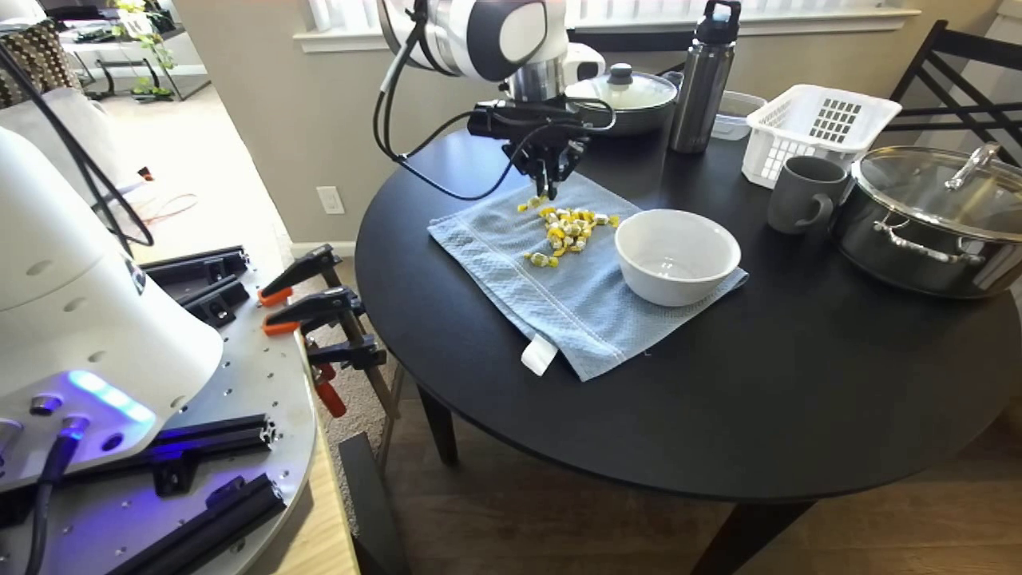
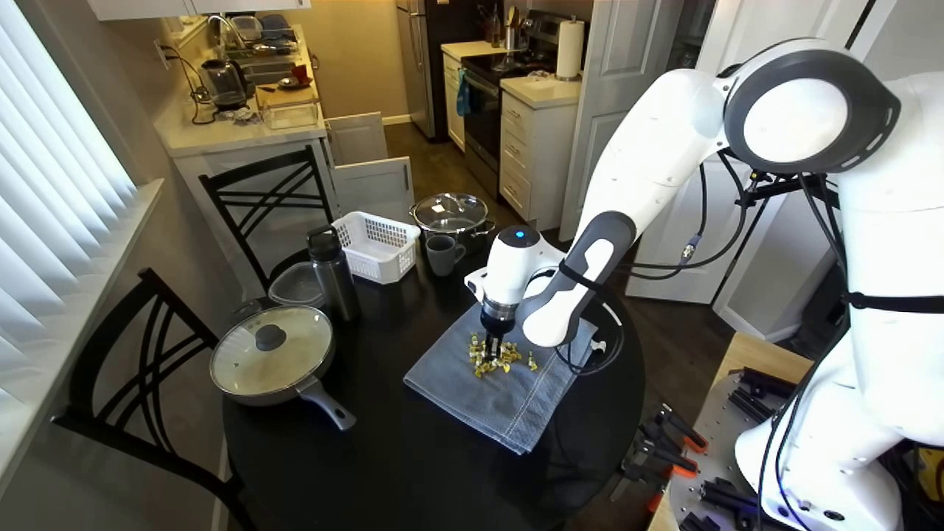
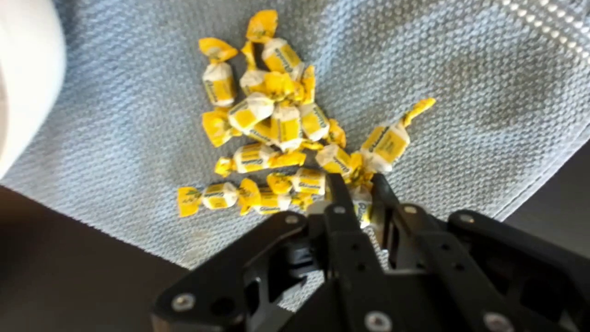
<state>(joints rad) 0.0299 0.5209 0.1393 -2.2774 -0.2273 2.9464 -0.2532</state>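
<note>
Exterior view: bowl [image 1: 675, 279] beside candies [image 1: 568, 232] on towel [image 1: 576, 326].

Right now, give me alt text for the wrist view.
Black jaws stand narrowly apart at yellow-and-white wrapped candies, one candy showing between them; whether it's gripped is unclear. The candies lie on blue cloth, a white bowl partly in view at upper left.

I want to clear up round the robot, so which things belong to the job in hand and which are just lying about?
In the job, it seems: gripper, with a candy between its jaws; other candies; cloth under them; perhaps the bowl, which sits on the cloth.

Just lying about, apparently: basket, mug, bottle, pot, pan, tub.
</note>
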